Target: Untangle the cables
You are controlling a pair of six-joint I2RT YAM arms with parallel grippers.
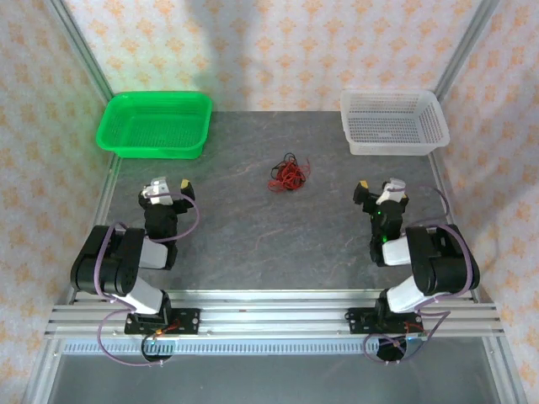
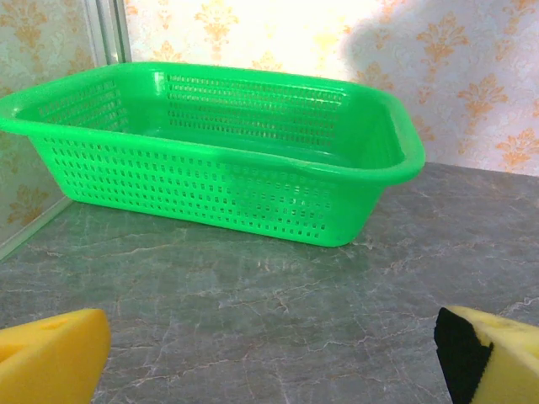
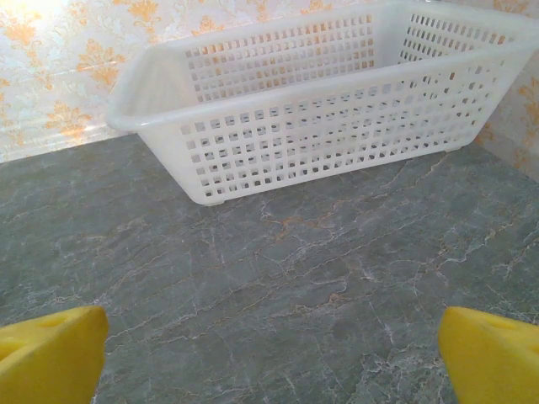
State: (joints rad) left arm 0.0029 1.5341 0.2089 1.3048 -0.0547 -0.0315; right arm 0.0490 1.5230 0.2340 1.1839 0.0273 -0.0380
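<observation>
Across the top view, table: grey marbled tabletop (image 1: 253,244).
Green basket: bright green perforated plastic basket (image 1: 153,145) (image 2: 210,185), upper left of the frame.
White basket: white plastic lattice basket (image 1: 392,145) (image 3: 320,143), upper right.
Left claw: left gripper (image 1: 170,187) (image 2: 269,362), lower left, yellow pads spread wide apart.
Right claw: right gripper (image 1: 378,187) (image 3: 269,362), lower right, equally wide open.
Cables: thin red and black wire tangle (image 1: 288,175), 1 clump at centre, below the 2 baskets, well apart from both claws.

Black-and-white arms (image 1: 126,261), purple cables (image 1: 101,337), yellow claw pads (image 2: 50,358)
</observation>
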